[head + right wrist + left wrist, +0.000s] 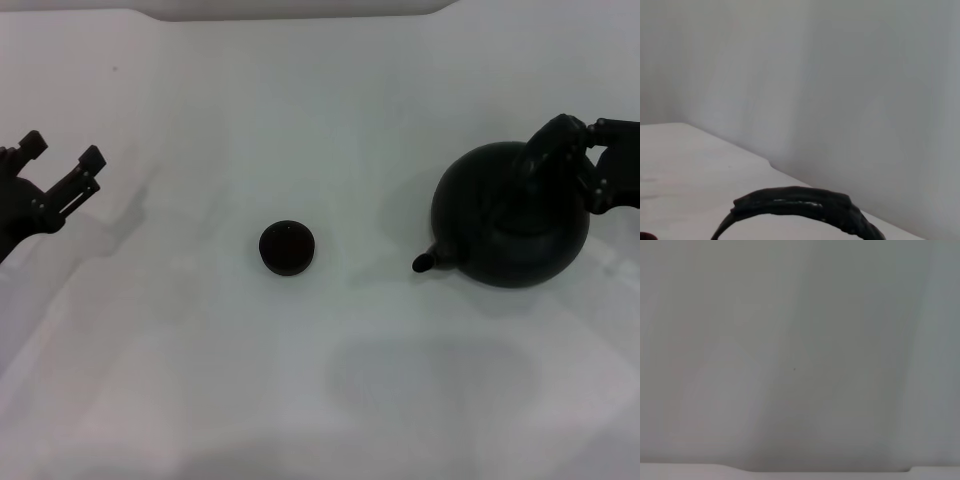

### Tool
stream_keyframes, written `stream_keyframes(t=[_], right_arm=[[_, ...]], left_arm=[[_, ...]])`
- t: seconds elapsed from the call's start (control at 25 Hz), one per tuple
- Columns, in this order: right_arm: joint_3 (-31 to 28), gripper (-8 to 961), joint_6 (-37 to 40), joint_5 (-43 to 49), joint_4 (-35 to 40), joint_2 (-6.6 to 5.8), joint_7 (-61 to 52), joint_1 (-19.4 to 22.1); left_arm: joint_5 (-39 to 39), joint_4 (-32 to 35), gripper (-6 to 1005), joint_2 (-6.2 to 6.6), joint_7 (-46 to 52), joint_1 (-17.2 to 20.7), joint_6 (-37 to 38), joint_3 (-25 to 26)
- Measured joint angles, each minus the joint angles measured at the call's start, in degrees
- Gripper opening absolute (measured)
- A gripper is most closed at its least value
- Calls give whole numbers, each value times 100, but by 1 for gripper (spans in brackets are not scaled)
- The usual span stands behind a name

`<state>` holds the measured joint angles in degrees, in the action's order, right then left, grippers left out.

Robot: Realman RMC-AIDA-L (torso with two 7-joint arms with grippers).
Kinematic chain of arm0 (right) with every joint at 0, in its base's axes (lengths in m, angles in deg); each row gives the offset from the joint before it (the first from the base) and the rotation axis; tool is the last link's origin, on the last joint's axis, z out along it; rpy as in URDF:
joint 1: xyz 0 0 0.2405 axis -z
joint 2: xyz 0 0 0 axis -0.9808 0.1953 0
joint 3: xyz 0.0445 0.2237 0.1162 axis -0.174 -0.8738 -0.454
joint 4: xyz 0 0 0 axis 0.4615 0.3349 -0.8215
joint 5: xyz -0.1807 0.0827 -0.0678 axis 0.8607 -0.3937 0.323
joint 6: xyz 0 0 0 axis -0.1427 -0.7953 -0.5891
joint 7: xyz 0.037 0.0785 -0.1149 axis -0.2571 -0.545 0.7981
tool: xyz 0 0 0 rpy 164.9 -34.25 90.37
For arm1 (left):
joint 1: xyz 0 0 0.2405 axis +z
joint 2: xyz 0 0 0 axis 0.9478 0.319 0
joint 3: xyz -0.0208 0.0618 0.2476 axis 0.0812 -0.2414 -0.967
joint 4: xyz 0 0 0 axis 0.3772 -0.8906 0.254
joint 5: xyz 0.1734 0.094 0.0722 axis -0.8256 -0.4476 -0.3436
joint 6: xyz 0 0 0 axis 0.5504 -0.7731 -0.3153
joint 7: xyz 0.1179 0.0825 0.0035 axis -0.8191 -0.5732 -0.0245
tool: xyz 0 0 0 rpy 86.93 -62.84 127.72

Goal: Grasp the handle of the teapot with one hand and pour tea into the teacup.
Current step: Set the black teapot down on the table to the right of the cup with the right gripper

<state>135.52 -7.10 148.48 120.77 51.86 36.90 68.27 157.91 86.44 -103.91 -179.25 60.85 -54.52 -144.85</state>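
Right gripper sits at the handle, grip unclear, teapot below, open bench toward teacup

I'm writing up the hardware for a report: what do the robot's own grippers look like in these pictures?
In the head view, the left gripper is matte black, with two straight, slim fingers ending in small blocky square tips, mounted on a chunky black body with visible joints. The right gripper is the same matte black, boxy and angular. No cables, markings, labels or coloured parts are visible on either. The wrist views show none of the grippers' own parts.
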Motion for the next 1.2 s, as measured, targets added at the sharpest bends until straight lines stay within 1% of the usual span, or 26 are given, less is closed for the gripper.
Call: stream_keyframes(t=[0.64, 0.88, 1.08, 1.2], right_arm=[[-1, 107, -6, 4, -11, 11, -12, -19], [-18, 165, -7, -29, -10, 10, -24, -22], [-19, 267, 1, -50, -11, 10, -34, -11], [-19, 371, 36, -55, -11, 10, -44, -4]], left_arm=[[0, 11, 862, 19, -3, -26, 46, 1], [0, 1, 862, 26, -3, -53, 52, 32], [0, 3, 861, 28, -3, -61, 62, 35], [3, 10, 861, 28, -3, -61, 69, 35]])
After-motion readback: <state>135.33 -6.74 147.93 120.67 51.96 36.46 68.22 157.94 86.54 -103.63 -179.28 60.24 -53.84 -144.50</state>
